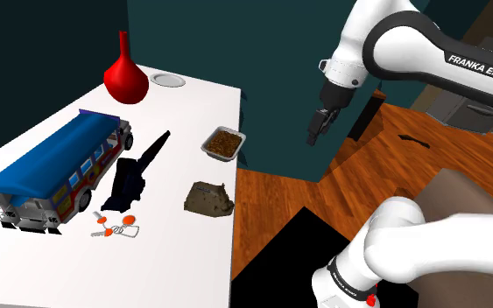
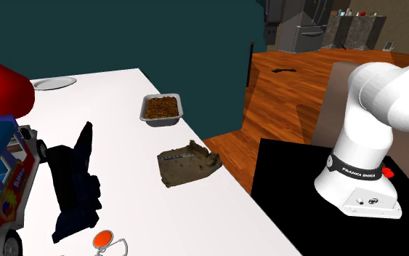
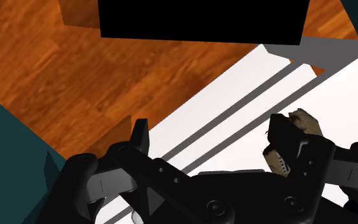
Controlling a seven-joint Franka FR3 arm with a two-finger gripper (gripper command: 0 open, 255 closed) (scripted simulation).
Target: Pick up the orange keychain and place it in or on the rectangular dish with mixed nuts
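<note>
Gripper (image 1: 317, 128) hangs beyond the table's edge, over the wood floor, fingers apart and holding nothing. Orange keychain (image 1: 116, 228) lies flat on the white table (image 1: 174, 267), low in the shoulder view. It sits just beside the end of the dark blue tool (image 1: 129, 179), near the toy bus (image 1: 56, 171), and well apart from the nut dish (image 1: 207, 149). Step in hand: reach. Suggest coming straight down, jaws across 1 orange disc, clear of the blue tool. It's thin, so go down to the tabletop before closing.
</note>
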